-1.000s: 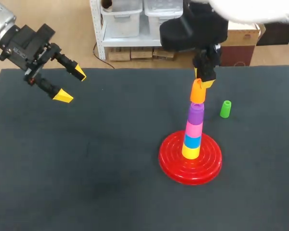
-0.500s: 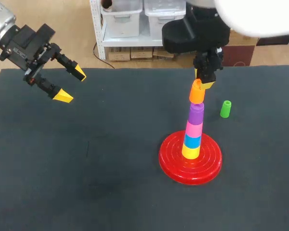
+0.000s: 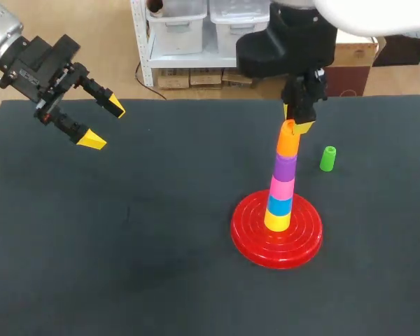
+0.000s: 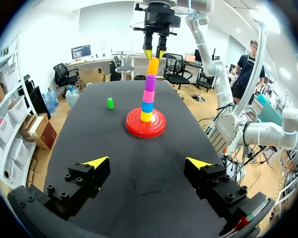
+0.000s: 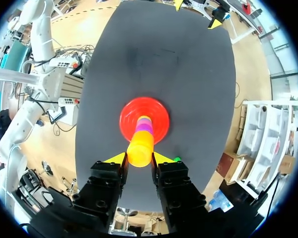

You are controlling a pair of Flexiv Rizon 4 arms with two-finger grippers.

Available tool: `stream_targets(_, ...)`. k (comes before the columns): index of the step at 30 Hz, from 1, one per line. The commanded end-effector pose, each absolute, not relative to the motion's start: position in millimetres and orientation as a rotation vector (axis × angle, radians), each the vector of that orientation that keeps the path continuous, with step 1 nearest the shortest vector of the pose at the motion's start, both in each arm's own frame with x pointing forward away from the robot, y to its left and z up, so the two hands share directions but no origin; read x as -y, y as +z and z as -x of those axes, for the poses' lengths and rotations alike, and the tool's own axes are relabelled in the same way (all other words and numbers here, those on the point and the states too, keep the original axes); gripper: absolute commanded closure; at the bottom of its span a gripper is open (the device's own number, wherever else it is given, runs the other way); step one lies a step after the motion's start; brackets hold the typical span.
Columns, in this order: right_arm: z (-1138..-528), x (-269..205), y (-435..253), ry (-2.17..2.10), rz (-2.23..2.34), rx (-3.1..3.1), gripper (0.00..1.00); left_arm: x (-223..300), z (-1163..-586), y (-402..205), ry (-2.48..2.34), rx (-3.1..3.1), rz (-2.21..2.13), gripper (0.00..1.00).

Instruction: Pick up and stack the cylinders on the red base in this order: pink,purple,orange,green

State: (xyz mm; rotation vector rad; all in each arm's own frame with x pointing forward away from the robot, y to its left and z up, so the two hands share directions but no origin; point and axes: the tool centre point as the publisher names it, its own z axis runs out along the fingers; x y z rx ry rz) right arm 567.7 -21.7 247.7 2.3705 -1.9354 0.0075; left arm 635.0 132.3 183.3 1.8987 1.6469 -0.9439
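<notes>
Five cylinders form a stack (image 3: 282,187) on the red base (image 3: 248,238), which lies right of the middle of the table (image 3: 126,245): yellow at the bottom, then blue, pink and purple, with the orange cylinder (image 3: 288,140) on top. The orange cylinder is gripped from both sides by the right pincer (image 3: 299,124), set above it. The green cylinder (image 3: 327,158) is stood upright on the table, right of the stack and farther back. The left pincer (image 3: 103,124) is held open above the table's far left.
</notes>
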Motion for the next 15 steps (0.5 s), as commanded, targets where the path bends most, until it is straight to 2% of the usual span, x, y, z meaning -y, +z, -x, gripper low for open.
stream_targets(1,-568.0,19.3,244.6,-0.003,-2.369,1.919,1.0,-133.0,-636.8,182.8,-0.948,-1.645,-1.903,0.0)
stream_targets(15,-569.9,24.1,233.9,-0.002,-2.333,1.937,1.0,-133.0,-636.8,182.8,-0.948,-1.645,-1.903,0.0)
